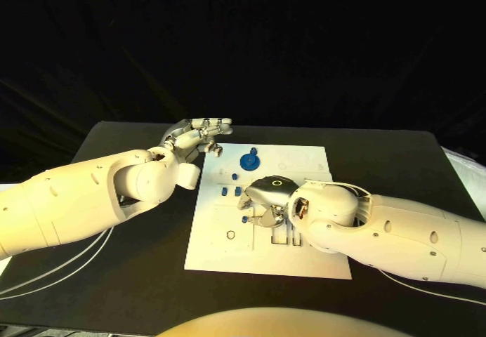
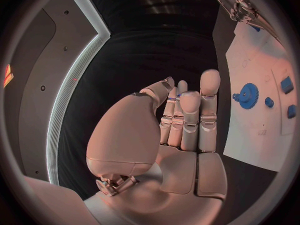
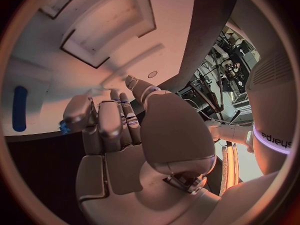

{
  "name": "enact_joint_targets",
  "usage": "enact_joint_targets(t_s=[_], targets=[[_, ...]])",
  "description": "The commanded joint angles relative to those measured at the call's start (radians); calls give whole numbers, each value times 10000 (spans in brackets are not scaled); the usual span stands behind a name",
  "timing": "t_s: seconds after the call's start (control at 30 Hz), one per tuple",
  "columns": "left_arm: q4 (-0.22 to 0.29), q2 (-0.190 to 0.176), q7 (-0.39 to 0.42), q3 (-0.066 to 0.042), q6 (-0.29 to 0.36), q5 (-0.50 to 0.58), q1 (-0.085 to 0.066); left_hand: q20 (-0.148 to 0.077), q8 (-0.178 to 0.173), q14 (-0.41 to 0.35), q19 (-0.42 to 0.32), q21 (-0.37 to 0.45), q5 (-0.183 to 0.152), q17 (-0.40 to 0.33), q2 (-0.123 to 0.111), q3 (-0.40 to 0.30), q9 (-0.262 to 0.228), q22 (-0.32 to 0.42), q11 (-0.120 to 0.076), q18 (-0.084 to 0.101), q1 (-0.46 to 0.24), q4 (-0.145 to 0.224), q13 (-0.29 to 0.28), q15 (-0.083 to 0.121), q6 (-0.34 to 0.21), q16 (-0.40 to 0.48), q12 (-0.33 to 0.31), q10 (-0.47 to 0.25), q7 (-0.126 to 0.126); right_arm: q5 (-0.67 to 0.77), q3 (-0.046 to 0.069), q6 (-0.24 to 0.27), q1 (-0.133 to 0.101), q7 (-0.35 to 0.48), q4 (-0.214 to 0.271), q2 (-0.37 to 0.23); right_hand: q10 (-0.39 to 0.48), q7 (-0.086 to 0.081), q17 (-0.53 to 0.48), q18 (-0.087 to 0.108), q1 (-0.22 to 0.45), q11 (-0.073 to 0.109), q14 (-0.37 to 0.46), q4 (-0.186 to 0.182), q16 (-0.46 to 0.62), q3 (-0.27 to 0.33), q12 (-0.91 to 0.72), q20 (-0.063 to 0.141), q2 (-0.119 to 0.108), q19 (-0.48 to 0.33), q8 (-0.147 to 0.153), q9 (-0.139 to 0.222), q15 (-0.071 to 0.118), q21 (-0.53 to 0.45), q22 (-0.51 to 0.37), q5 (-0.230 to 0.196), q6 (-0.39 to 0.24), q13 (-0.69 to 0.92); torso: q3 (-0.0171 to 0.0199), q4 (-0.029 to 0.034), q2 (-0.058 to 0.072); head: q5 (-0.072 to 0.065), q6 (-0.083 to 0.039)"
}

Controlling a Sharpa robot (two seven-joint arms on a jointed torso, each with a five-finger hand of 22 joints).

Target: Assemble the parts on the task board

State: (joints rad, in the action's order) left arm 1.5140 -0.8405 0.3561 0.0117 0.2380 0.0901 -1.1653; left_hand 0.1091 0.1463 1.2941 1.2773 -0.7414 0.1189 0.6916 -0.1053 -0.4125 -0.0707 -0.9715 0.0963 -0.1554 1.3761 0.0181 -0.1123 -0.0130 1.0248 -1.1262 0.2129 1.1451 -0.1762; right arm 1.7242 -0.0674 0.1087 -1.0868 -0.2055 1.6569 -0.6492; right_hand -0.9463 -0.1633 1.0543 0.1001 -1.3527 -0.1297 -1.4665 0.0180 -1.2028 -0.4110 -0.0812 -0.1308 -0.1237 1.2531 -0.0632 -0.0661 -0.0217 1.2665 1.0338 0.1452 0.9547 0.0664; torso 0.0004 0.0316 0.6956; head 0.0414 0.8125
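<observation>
The left hand's [image 2: 181, 130] fingers [image 2: 208, 97] stand nearly straight and close side by side, thumb alongside, with nothing in them; from the head view that hand [image 1: 199, 135] hangs over the desk [image 1: 132, 274] just off the far left corner of the task board [image 1: 268, 260], not touching it.

The right hand [image 3: 134, 140] has its fingers [image 3: 103, 122] curled down toward the white plate; a small blue bit [image 3: 63, 128] shows at one fingertip, but whether it is pinched or merely touched I cannot tell. From the head view this hand [image 1: 265, 200] sits over the middle of the board, knuckles up, its thumb and index fingertips showing at its left side.

Readable writing: "sharpa" on the white forearm band [image 3: 275, 140] in the right wrist view.

The left wrist view gives the blue gear [image 2: 248, 95] plainly, standing on the board with smaller blue parts [image 2: 287, 85] near it. The head view shows the same gear [image 1: 248, 161] toward the far edge. The right wrist view adds a long blue bar [image 3: 20, 108] lying on the board and dark rectangular recesses [image 3: 109, 35].
</observation>
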Motion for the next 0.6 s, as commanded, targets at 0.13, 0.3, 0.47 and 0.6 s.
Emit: enact_joint_targets(t_s=[0.13,0.3,0.47,0.6], targets=[[-8,-6,-19,-6,-239,40,-2,10,35,-74,-98,68,36,-19,25,37,18,20,10,-55,16,29,-16,15,-66,-32,21,-77,9,-244,125,1188,-89,69,770,-798,-410,-68,-10,157,-96,127,-117,-1,32,164,-383,4,24,-16,-90,-55,-47,-17,21,73,267,30,6,-8,0,-29,-48],[-5,-23,-29,-5,-247,40,-2,10,35,-74,-98,68,36,-19,25,37,18,20,10,-55,16,29,-16,15,-66,-32,21,-77,9,-443,236,1125,-427,-155,1289,-1588,-538,-24,-42,156,-83,165,-115,-15,46,214,-502,24,27,-2,-117,-69,-23,-18,25,73,407,20,-2,-23,-5,-99,-100],[-2,-24,-31,-5,-260,40,-2,10,35,-74,-98,68,36,-19,25,37,18,20,10,-55,16,29,-16,15,-66,-32,21,-77,9,-456,282,755,-822,-413,1324,-2141,-391,93,-111,161,-74,178,-99,-14,94,353,-471,42,-62,-23,-72,-54,-11,-56,-20,-76,442,-25,6,-33,-7,-181,-176],[0,-7,-34,-4,-290,40,-2,12,38,-80,-97,65,37,-32,29,37,17,17,8,-53,25,36,-18,14,-69,-29,30,-83,11,-352,294,398,-971,-505,1091,-2351,-237,238,-157,165,-85,152,-92,-14,123,537,-438,34,-138,-43,-27,-36,-29,-92,-61,-151,421,-32,8,-20,-7,-235,-222]])
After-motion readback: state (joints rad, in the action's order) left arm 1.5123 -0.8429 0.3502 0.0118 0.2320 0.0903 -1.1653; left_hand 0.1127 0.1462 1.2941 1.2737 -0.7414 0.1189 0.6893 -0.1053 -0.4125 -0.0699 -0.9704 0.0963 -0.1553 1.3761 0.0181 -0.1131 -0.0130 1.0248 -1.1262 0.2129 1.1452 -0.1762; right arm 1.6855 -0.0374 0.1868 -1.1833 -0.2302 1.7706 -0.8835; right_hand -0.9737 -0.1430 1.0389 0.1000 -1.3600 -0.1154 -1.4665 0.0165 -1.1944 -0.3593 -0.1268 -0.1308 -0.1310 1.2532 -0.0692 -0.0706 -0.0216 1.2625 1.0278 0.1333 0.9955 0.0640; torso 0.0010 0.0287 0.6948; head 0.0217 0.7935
